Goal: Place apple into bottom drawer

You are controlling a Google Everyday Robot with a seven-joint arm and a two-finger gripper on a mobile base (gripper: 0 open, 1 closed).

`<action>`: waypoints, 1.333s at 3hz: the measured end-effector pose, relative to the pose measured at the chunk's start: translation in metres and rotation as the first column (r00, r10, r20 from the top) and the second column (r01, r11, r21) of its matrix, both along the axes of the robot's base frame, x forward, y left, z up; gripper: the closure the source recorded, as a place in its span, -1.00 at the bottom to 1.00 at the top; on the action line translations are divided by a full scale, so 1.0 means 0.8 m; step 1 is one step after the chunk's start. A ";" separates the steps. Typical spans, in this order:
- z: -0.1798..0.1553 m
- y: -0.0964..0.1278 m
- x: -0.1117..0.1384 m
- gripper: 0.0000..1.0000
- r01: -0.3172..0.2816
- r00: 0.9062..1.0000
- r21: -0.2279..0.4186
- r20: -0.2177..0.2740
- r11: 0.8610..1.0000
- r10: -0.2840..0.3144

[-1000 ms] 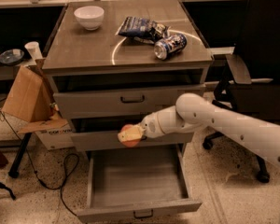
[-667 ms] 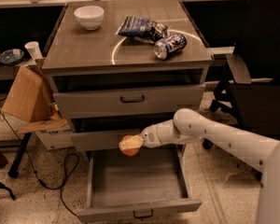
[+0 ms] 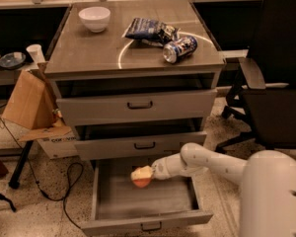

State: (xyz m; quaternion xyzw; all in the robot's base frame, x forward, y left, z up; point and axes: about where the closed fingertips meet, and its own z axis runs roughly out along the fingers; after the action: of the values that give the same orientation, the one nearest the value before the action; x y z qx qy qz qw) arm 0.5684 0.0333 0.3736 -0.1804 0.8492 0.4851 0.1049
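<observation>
The white arm [image 3: 214, 162] is reaching in from 4 o'clock, its forearm lying nearly level and pointing toward 9 o'clock over the open bottom drawer [image 3: 148, 223]. The gripper [image 3: 144, 173] is hanging above the tray's rear half, pinching the apple [image 3: 141, 182] tight. At 12 o'clock on the cabinet top, a crumpled snack bag is showing blue print too blurred to read. The cardboard box [image 3: 56, 139] at 9 o'clock is bearing dark letters, likewise illegible.
</observation>
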 end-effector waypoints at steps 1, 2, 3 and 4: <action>-0.062 0.024 -0.008 1.00 0.010 0.995 0.001 -0.104 1.000 -0.010; -0.110 0.054 -0.014 1.00 -0.019 0.983 -0.019 -0.181 1.000 0.015; -0.116 0.062 -0.015 1.00 -0.027 0.982 -0.021 -0.188 0.999 0.022; -0.125 0.070 -0.017 1.00 -0.046 0.980 -0.007 -0.196 0.999 0.044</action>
State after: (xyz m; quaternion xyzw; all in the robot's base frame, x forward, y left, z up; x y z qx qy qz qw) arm 0.5549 0.0892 0.2740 -0.1517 0.8539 0.4978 0.0089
